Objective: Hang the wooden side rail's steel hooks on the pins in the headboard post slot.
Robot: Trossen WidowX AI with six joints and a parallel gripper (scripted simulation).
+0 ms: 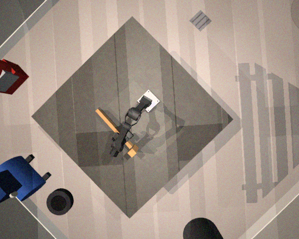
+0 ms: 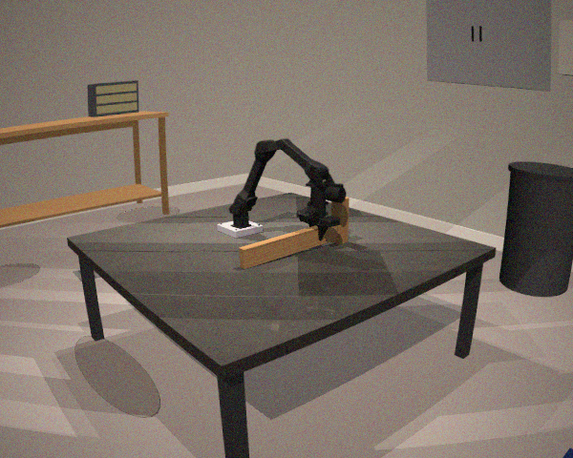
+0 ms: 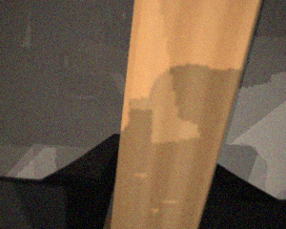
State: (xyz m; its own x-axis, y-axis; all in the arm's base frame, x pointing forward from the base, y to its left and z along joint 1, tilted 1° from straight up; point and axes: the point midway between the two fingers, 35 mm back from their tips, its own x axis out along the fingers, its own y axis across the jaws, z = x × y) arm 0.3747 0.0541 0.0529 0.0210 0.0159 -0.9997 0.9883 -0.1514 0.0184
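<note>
The wooden side rail (image 1: 106, 120) (image 2: 277, 248) (image 3: 195, 43) stands on its narrow edge, its far end at or very near the table top. Its other end reaches the headboard post (image 1: 132, 152) (image 2: 346, 217), which stands upright. In the top view the rail end is close against the post; whether they touch is unclear. The steel hooks, the slot and the pins are hidden or too small to see. My gripper (image 2: 322, 233) (image 3: 147, 144) points down and is shut on the rail, one finger on each side, nearer the post than the far end. The arm covers the fingertips in the top view.
The arm's white base (image 1: 154, 100) (image 2: 240, 229) is on the dark table (image 1: 144, 64) (image 2: 202, 315), to one side of the rail. The arm arches from it to the rail. A dark bin (image 2: 541, 231) and a wooden bench (image 2: 79, 127) stand off the table.
</note>
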